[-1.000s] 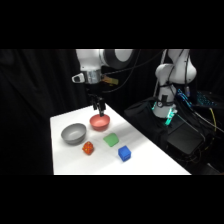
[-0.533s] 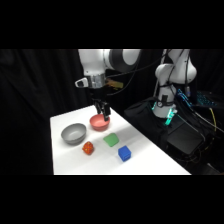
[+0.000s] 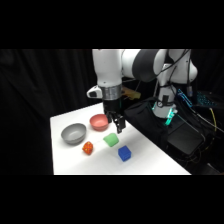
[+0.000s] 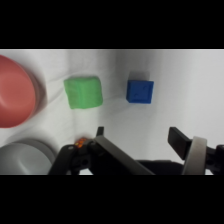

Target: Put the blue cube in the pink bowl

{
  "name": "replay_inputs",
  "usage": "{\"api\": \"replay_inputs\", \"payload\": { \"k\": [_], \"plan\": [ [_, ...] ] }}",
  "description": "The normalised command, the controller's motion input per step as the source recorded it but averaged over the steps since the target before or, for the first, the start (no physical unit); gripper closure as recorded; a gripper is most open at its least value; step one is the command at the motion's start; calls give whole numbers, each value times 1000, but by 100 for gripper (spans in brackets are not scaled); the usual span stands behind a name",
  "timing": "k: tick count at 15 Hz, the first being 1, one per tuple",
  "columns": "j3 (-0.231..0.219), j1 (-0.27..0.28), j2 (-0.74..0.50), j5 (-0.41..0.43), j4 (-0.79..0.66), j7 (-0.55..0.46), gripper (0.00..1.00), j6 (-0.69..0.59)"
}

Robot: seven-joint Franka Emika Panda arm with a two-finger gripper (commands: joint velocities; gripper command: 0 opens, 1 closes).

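On the white table [image 3: 150, 160], going from left to right in the side view, the grey bowl [image 3: 73, 133] is sitting nearest the left edge, with the pink bowl [image 3: 99, 121] lying just beyond it, a little further back. An orange-red speckled object [image 3: 87, 148] is resting in front of the two bowls, apart from both. Next, the green block [image 3: 111, 140] is lying near the middle of the table, and the blue cube [image 3: 124, 153] is sitting to its right and nearer the front, apart from it and well clear of the pink bowl. The gripper [image 3: 119, 127] is hanging over the table between the pink bowl and the green block, just above and behind the block, holding nothing. In the wrist view, the pink bowl [image 4: 16, 97] is showing at the left edge with the grey bowl [image 4: 25, 159] below it; the green block [image 4: 83, 92] is lying to their right, and the blue cube [image 4: 139, 92] is sitting further right, apart from the block. The gripper [image 4: 135, 137] is standing with its fingers [image 4: 179, 140] spread wide, nothing between them, the cube lying beyond the gap and untouched.
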Motion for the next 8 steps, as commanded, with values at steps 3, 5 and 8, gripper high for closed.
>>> {"api": "replay_inputs", "payload": {
  "k": [3, 5, 8],
  "plan": [
    [58, 98, -80, -103, -249, 318, 0, 319],
    [40, 69, -18, -96, -247, 259, 0, 390],
    [34, 66, 32, -85, -230, 247, 0, 416]
  ]
}}
